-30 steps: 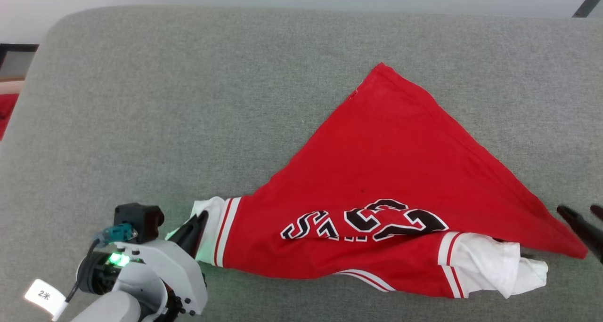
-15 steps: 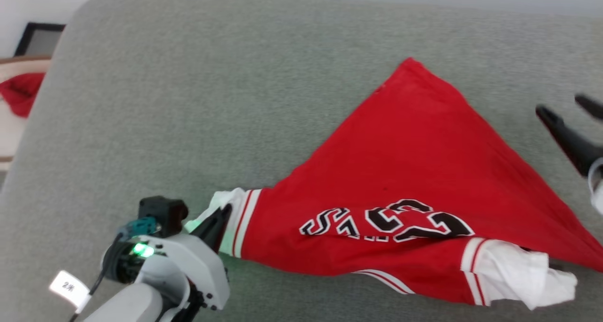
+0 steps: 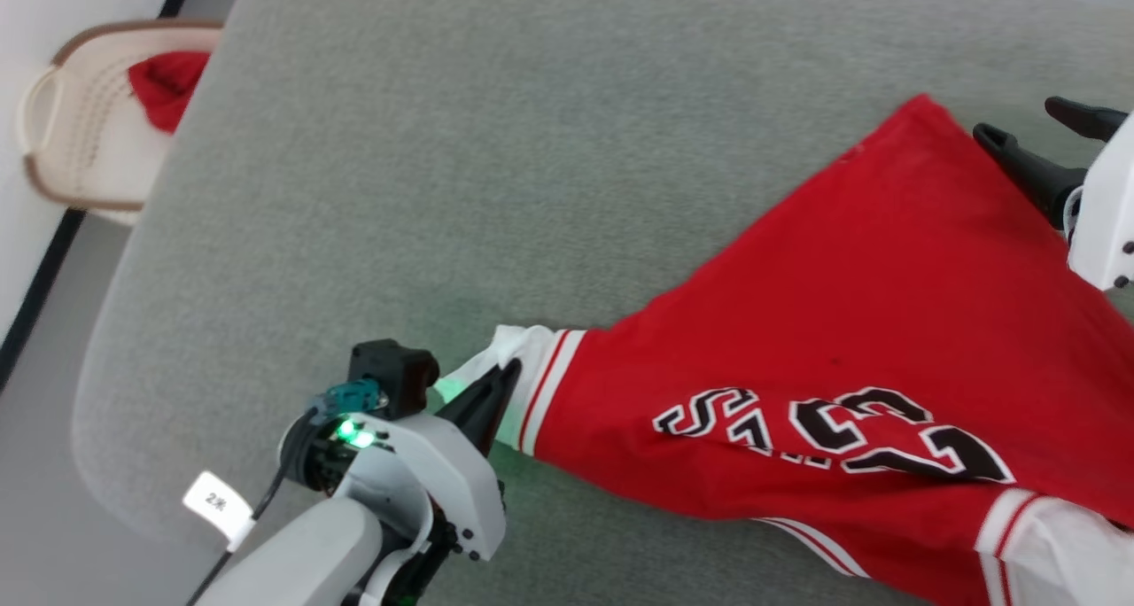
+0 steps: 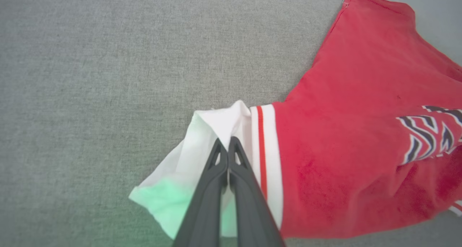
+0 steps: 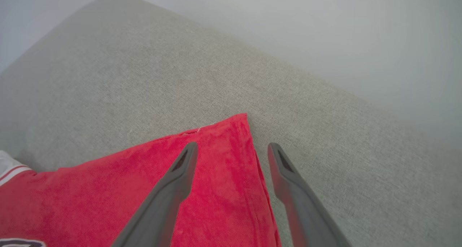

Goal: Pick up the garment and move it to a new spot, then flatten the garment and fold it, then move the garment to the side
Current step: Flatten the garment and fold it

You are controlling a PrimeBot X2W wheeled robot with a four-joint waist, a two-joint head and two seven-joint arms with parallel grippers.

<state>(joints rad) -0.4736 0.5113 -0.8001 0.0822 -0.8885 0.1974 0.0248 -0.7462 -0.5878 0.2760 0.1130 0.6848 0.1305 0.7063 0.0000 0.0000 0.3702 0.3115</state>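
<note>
Counted in the head view: one garment (red jersey), with two white sleeves seen, one mid-frame and one at lower right. Two grippers are logged: left gripper at lower centre, right gripper at upper right. Two dark fingers per gripper are seen in the wrist views, four in total. One grey surface is counted. One beige basket is seen at upper left, one red cloth in it. One white tag and one green light are noted at lower left.
</note>
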